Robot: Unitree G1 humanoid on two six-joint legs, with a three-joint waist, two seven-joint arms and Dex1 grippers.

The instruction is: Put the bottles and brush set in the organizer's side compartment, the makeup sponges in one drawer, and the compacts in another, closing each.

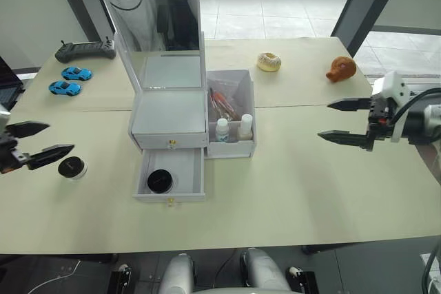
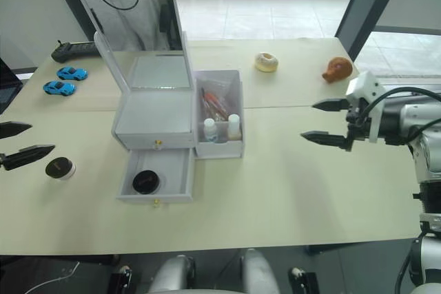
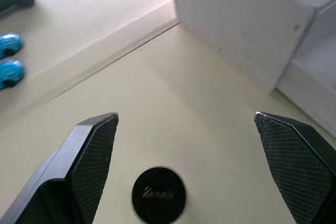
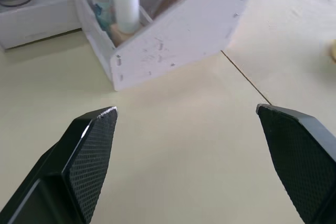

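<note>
Collecting the second compact, by my read: head view has it on the counter beside the left end effector, one compact already in the open lower drawer. Left wrist view: fingers spread, straddling it; descend, close. Right wrist view: right end effector agape near side compartment.

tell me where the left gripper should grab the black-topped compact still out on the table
Grip the compact across its white side wall, coming straight down from above. It sits upright and alone on the table, its flat black top up, and its round sides give opposite faces to pinch. The left gripper is open beside it, seemingly wide enough to straddle it.
</note>
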